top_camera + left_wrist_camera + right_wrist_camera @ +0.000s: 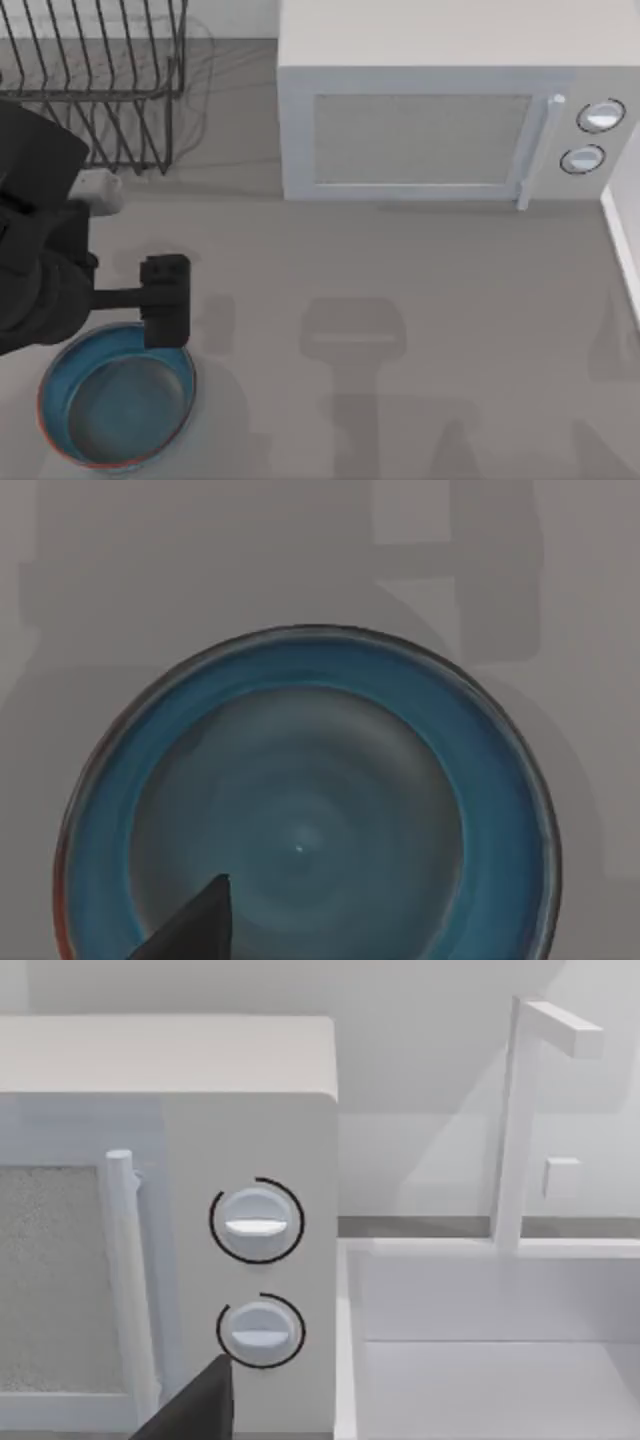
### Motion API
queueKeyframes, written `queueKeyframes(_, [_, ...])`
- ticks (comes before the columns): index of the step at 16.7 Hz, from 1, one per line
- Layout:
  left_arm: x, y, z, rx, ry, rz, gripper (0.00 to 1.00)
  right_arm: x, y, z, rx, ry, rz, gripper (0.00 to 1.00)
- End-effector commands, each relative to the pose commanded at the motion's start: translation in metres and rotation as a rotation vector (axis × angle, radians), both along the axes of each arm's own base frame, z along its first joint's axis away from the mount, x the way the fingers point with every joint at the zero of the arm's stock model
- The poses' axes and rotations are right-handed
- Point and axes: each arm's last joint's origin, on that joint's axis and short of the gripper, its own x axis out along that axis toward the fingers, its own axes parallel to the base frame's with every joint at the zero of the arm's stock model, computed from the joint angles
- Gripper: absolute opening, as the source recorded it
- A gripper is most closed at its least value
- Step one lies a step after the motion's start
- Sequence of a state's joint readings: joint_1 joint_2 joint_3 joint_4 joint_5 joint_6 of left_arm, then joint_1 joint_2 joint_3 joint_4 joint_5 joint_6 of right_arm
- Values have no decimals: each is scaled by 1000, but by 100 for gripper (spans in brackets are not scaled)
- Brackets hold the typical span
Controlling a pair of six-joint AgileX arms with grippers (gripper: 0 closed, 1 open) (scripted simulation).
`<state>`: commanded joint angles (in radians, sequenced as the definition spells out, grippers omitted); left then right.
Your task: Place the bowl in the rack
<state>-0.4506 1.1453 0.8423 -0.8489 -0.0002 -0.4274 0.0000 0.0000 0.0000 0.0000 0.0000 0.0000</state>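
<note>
The blue bowl point(118, 397) with its reddish rim sits on the table at the front left. In the left wrist view the bowl point(305, 800) lies right below the camera, upright and empty. My left gripper point(165, 300) hovers over the bowl's far rim, open and holding nothing; one dark finger point(198, 922) shows above the bowl's grey bottom. The black wire rack point(95, 80) stands at the back left, behind the left arm. One finger point(198, 1405) of my right gripper shows in the right wrist view, facing the microwave's knobs, open and holding nothing.
A white microwave point(450, 110) with its door shut fills the back middle and right, beside the rack. Its two knobs point(256, 1222) face the right wrist camera. A white sink point(490, 1360) with a faucet point(520, 1110) borders the table's right edge.
</note>
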Motion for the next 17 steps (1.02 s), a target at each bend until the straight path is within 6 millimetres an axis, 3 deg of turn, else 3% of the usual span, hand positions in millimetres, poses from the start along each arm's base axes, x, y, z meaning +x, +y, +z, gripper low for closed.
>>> queueKeyframes(4, [25, -42, -1, 100, 245, -3, 100, 0, 0, 0, 0, 0, 0, 100])
queueKeyframes(8, [39, -70, -6, 173, 365, 2, 100, 0, 0, 0, 0, 0, 0, 100])
queueKeyframes(15, [41, -73, -7, 179, 376, 6, 100, 0, 0, 0, 0, 0, 0, 100])
queueKeyframes(17, [41, -74, -17, 183, 380, 4, 100, 0, 0, 0, 0, 0, 0, 100])
